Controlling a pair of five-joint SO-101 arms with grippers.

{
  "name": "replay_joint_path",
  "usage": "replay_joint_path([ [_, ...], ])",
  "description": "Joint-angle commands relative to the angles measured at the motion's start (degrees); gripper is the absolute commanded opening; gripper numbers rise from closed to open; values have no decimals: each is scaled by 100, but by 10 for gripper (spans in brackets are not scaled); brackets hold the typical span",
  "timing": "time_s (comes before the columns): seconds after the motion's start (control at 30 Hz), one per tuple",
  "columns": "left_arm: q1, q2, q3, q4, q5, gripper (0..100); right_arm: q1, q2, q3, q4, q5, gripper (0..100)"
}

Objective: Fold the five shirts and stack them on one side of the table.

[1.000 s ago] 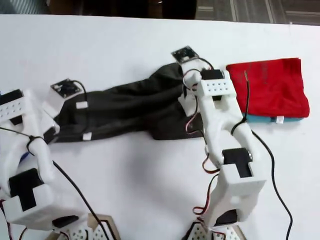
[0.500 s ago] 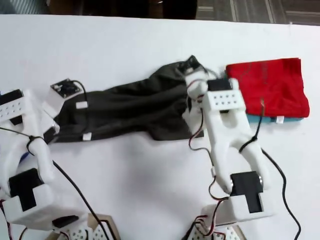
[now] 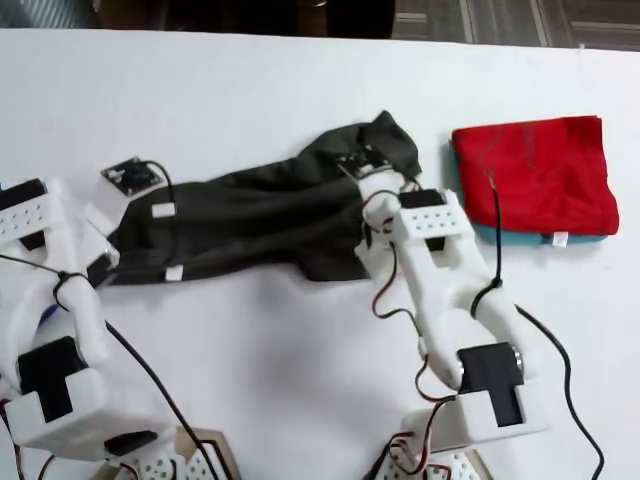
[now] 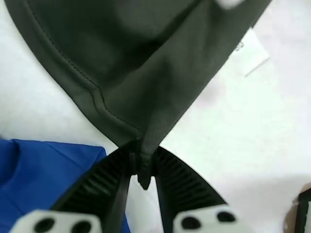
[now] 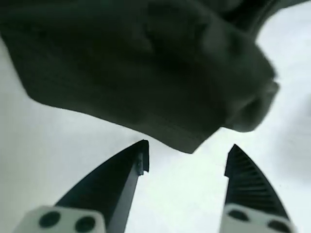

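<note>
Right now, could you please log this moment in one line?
left end effector: shut on dark shirt | right end effector: open at its edge | red shirt: folded atop teal shirt

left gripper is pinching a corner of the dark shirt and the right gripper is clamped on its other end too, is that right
Not quite. The left gripper is shut on a corner of the dark shirt, but the right gripper is open, not clamped. The right wrist view shows its jaws spread apart at the cloth's edge, gripping nothing.
</note>
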State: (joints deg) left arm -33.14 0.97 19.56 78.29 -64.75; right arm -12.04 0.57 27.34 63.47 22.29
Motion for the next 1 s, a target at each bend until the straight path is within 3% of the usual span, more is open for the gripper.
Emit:
replay_joint_path([
  [0.0, -53, -281, -13, -44, 53, 25, 189, -233, -26, -171, -9, 254],
  [0.17, -35, -281, 277, -88, 53, 25, 163, 286, -70, -171, -9, 204],
  [0.4, -44, -299, 901, -774, 53, 25, 163, 699, -396, -171, -9, 205],
  [0.67, -26, -308, 919, -809, 53, 25, 163, 1297, -888, -171, -35, 205],
  [0.9, -26, -308, 919, -809, 53, 25, 163, 1727, -1266, -136, -510, 203],
  [0.97, -26, -308, 919, -809, 53, 25, 163, 1754, -1257, -136, -510, 164],
])
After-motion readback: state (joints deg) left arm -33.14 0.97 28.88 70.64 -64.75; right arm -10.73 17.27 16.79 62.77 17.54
